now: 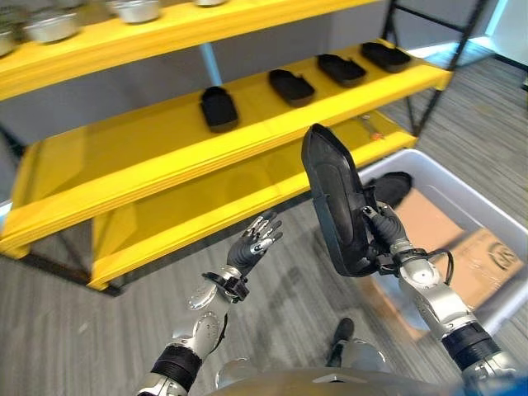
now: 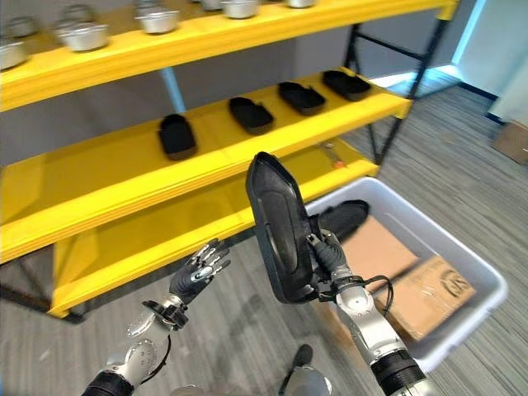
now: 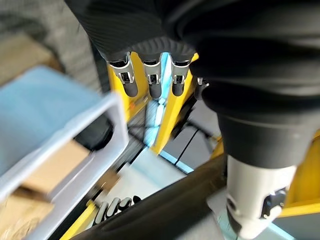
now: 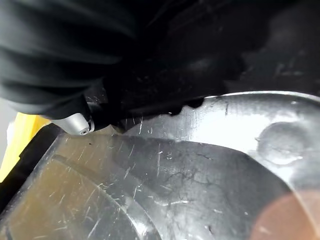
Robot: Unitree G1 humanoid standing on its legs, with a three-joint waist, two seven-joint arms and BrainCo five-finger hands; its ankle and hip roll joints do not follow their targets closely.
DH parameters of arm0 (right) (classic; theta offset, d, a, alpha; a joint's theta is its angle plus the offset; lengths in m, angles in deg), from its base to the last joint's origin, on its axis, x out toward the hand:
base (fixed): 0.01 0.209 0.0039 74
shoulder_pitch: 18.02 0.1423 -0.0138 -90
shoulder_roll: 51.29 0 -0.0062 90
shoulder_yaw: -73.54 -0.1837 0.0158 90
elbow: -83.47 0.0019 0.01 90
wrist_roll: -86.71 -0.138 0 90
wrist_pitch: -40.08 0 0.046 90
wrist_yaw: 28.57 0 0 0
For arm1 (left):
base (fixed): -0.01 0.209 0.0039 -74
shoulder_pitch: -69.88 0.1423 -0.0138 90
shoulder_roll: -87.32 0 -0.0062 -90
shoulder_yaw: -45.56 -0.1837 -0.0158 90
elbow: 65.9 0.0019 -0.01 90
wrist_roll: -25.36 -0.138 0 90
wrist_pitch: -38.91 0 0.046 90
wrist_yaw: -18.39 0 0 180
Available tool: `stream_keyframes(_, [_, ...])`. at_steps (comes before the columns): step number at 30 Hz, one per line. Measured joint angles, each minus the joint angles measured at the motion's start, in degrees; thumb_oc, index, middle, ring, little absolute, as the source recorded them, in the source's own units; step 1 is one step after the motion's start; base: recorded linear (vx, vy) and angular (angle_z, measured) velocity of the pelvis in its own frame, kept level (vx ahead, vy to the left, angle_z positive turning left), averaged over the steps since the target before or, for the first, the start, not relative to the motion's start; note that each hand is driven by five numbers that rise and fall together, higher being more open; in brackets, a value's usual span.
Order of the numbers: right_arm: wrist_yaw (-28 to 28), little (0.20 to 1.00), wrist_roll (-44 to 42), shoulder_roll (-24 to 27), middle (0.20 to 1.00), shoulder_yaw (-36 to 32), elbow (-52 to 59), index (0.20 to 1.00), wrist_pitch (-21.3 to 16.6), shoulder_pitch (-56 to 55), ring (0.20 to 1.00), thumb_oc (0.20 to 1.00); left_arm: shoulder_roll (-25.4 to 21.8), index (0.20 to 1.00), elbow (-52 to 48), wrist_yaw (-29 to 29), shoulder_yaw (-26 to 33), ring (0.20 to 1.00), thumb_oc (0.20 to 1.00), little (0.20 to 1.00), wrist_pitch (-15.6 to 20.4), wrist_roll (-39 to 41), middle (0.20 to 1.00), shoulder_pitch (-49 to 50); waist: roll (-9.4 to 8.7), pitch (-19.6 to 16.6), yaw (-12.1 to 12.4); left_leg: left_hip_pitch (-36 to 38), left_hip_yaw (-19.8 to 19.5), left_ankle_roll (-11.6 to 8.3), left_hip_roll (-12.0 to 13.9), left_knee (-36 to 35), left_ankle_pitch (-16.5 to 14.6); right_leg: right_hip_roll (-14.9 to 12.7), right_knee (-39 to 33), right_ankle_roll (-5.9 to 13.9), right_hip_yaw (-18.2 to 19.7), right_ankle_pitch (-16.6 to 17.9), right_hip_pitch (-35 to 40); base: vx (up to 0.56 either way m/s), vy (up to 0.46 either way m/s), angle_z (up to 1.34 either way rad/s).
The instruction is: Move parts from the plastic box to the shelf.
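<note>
At frame centre, the right robot hand (image 1: pixel 381 229) is raised, fingers curled round a black part (image 1: pixel 334 198) held upright above the plastic box (image 1: pixel 483 214). Lower left, the left robot hand (image 1: pixel 256 241) reaches toward the yellow shelf (image 1: pixel 124 177), fingers spread and empty.

Head eyes overlook shelf (image 1: pixel 247 124); wrists close, perhaps.

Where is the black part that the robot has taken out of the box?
Black part is upright in the right hand, above the plastic box, before the yellow shelf.

Silver-grey arms end in each hand's (image 1: pixel 254 243) dark-tipped silver fingers (wrists under black ribbed covers).
</note>
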Motion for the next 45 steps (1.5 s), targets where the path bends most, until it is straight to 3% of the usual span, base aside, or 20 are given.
stream_keyframes(3, [0.3,0.2,0.0,-1.1,0.2,0.1,0.0,0.2,0.0,-0.6,0.2,0.2,-3.1,1.0,-0.4,-1.2,-0.2,1.0,1.0,1.0,0.0,-1.3,1.0,3.6,-1.03,-1.5,1.2,0.3,-0.2,0.17,-5.4,-4.8,1.8,-3.9,-1.7,3.47,3.2,-2.1,0.4,-0.06,0.48,0.72])
stream_keyframes(8, [0.4,0.2,0.1,-5.8,0.2,0.4,0.1,0.2,0.0,-1.2,0.2,0.2,-9.6,1.0,-1.2,-2.9,2.5,1.0,1.0,1.0,0.4,-2.4,1.0,7.9,-4.47,-1.9,4.3,0.2,-1.9,1.24,-11.5,-5.4,3.1,-8.5,-4.7,3.94,6.2,-2.2,2.6,-0.08,0.418,0.41])
stream_keyframes(9, [0.3,0.2,0.9,-8.6,0.2,0.4,0.5,0.2,-0.1,-1.2,0.2,0.2,-11.8,1.0,-1.3,-2.9,3.6,1.0,1.0,1.0,1.4,-3.4,1.0,7.9,-7.04,-1.3,4.8,-1.0,-2.7,2.58,-13.0,-2.2,1.0,-10.3,-4.0,0.3,6.2,3.0,3.3,-0.12,0.427,0.29])
stream_keyframes(10, [0.3,0.2,2.0,-9.6,0.2,0.3,0.6,0.2,-0.1,-1.2,0.2,0.2,-11.9,1.0,-1.3,-2.8,4.1,1.0,1.0,1.0,1.5,-3.4,1.0,7.9,-6.99,-0.7,5.9,-1.7,-2.7,2.7,-13.0,0.9,-1.2,-10.4,-3.2,2.45,5.1,10.9,3.8,-0.16,0.497,0.33])
stream_keyframes(11, [-0.4,0.2,2.3,-9.8,0.2,-0.1,1.8,0.2,-0.2,-1.2,0.2,0.2,-11.0,1.0,-1.7,-2.0,3.9,1.0,1.0,1.0,1.5,-3.7,1.0,7.6,-5.27,0.0,5.8,-4.1,-3.4,4.15,-12.1,5.1,-3.7,-10.0,-3.6,2.99,5.7,16.8,3.4,-0.17,0.553,0.47])
stream_keyframes(12, [-1.6,0.2,2.3,-8.2,0.2,-0.6,3.4,0.2,-0.2,-1.3,0.2,0.2,-8.2,1.0,-1.9,-0.1,3.3,1.0,1.0,1.0,1.5,-4.0,1.0,5.9,-3.32,1.0,5.2,-7.8,-5.3,6.46,-12.3,8.7,-5.3,-10.8,-2.2,-1.89,7.8,22.3,1.2,-0.11,0.393,0.8])
stream_keyframes(13, [-2.3,0.2,2.2,-7.6,0.2,0.0,3.2,0.2,-0.3,-1.3,0.2,0.2,-7.3,1.0,-1.9,0.1,2.4,1.0,1.0,1.0,1.6,-3.9,1.0,5.1,-2.9,1.0,4.5,-8.3,-6.9,7.33,-12.7,8.2,-4.9,-10.8,-0.8,-1.65,9.2,22.0,1.2,-0.03,0.24,0.82])
stream_keyframes(14, [-2.4,0.2,2.3,-7.0,0.2,0.5,3.4,0.2,-0.2,-1.4,0.2,0.2,-6.6,1.0,-1.8,0.2,1.6,1.0,1.0,1.0,1.5,-3.7,1.0,4.5,-2.24,1.4,4.1,-7.5,-9.0,7.7,-12.9,6.4,-3.5,-9.0,3.4,1.81,11.0,13.9,-0.1,0.04,0.087,0.87])
stream_keyframes(15, [-2.0,0.2,2.4,-5.8,0.2,1.3,4.7,0.2,-0.2,-1.7,0.2,0.2,-6.0,1.0,-2.6,0.7,0.8,1.0,1.0,1.0,1.4,-3.7,1.0,4.1,-1.63,1.3,3.7,-6.4,-10.1,7.83,-12.6,1.3,0.0,-2.6,7.1,5.22,13.5,2.6,-0.6,0.08,0.141,0.57])
stream_keyframes(16, [-1.6,0.2,2.4,-4.7,0.2,0.7,5.7,0.2,-0.3,-0.4,0.2,0.2,-5.9,1.0,-3.6,0.7,0.0,1.0,1.0,1.0,1.4,-3.7,1.0,4.2,-1.74,1.4,4.0,-4.1,-10.0,8.43,-14.1,-4.5,3.3,3.8,6.8,5.17,12.1,-2.1,-0.4,0.16,0.142,0.4])
stream_keyframes(18, [-1.4,0.2,2.2,-2.4,0.2,0.7,5.4,0.2,-0.4,0.6,0.2,0.2,-4.3,1.0,-4.3,0.5,-1.0,1.0,1.0,1.0,1.5,-3.6,1.0,3.7,-1.05,1.8,3.7,-2.5,-11.0,9.08,-14.9,-6.7,3.1,7.9,6.2,4.37,13.2,-5.1,-1.1,0.2,0.089,-0.13])
stream_keyframes(20, [-1.2,0.2,2.2,0.9,0.2,0.7,5.0,0.2,-0.6,0.9,0.2,0.2,-3.4,1.0,-3.0,0.1,-1.9,1.0,1.0,1.0,1.4,-3.4,1.0,1.6,-0.84,2.4,2.2,-2.2,-12.1,8.69,-15.0,-7.5,3.5,11.1,4.0,4.61,16.3,-5.2,-3.9,0.26,0.005,0.27])
stream_keyframes(22, [-1.5,0.2,2.2,0.7,0.2,0.4,4.8,0.2,-0.6,0.9,0.2,0.2,-3.3,1.0,-1.3,0.0,-2.5,1.0,1.0,1.0,1.5,-3.3,1.0,1.2,-2.46,2.8,0.6,-0.6,-13.4,8.93,-16.9,-8.0,3.1,10.3,-0.2,5.47,17.3,-3.3,-4.9,0.3,-0.03,0.38])
stream_keyframes(25, [-1.8,0.2,2.2,0.2,0.2,0.4,4.5,0.2,-0.8,0.9,0.2,0.2,-3.1,1.0,0.6,-0.1,-3.5,1.0,1.0,1.0,1.5,-3.3,1.0,1.8,-2.35,3.8,-0.5,1.6,-15.4,9.64,-18.0,-7.0,0.9,9.4,-7.5,7.52,18.6,0.5,-7.0,0.36,-0.064,0.34])
stream_keyframes(28, [-1.8,0.2,2.2,0.1,0.2,0.5,3.7,0.2,-0.8,0.9,0.2,0.2,-3.2,1.0,0.6,0.0,-4.8,1.0,1.0,1.0,1.5,-3.7,1.0,2.0,-2.16,5.6,-0.9,4.7,-18.4,9.53,-18.2,-5.5,-1.9,8.6,-9.4,8.03,20.4,1.0,-7.9,0.46,-0.101,0.7])
stream_keyframes(30, [-2.1,0.2,2.3,0.1,0.2,0.2,3.3,0.2,-0.8,0.9,0.2,0.2,-3.0,1.0,0.5,0.1,-5.5,1.0,1.0,1.0,1.5,-3.5,1.0,2.0,-3.23,4.3,-2.7,7.2,-25.5,8.17,-18.2,-4.1,-5.6,8.9,-3.5,5.78,28.7,0.1,-5.4,0.49,-0.174,1.51])
stream_keyframes(32, [-3.4,0.2,2.3,0.3,0.2,-0.1,1.8,0.2,-0.8,1.5,0.2,0.2,-1.2,1.0,0.4,0.0,-6.1,1.0,1.0,1.0,1.5,-3.3,1.0,1.9,-1.21,3.6,-2.6,7.8,-26.6,5.36,-14.9,-2.0,-7.3,11.9,-1.3,0.89,27.9,3.4,-4.6,0.35,-0.148,0.84])
stream_keyframes(35, [-5.9,0.2,4.5,0.4,0.2,0.1,1.8,0.2,-0.7,4.1,0.2,0.2,-0.4,1.0,-0.3,0.6,-6.0,1.0,1.0,1.0,1.5,-3.5,1.0,2.2,-0.43,3.4,-2.0,7.0,-22.0,-0.08,-11.1,4.1,-3.5,14.8,-5.6,-5.08,24.5,2.0,1.6,0.42,-0.203,0.27])
stream_keyframes(37, [-7.6,0.2,4.5,0.5,0.2,0.0,1.8,0.2,-0.7,5.4,0.2,0.2,-0.2,1.0,-0.3,0.6,-5.9,1.0,1.0,1.0,1.5,-3.5,1.0,2.2,-0.29,3.2,-1.8,5.9,-22.1,-0.69,-10.5,6.8,-2.6,15.4,-5.7,-6.96,23.7,0.5,2.7,0.28,-0.197,0.17])
stream_keyframes(45, [-15.4,0.2,6.2,-1.5,0.2,-2.4,1.8,0.2,-0.7,4.4,0.2,0.2,0.4,1.0,-1.6,1.0,-4.7,1.0,1.0,1.0,1.3,-3.9,1.0,3.7,0.39,2.4,-2.0,0.9,-21.4,-3.58,-7.6,17.5,0.0,16.9,-4.9,-9.17,19.3,-4.1,4.3,0.21,-0.197,0.26])
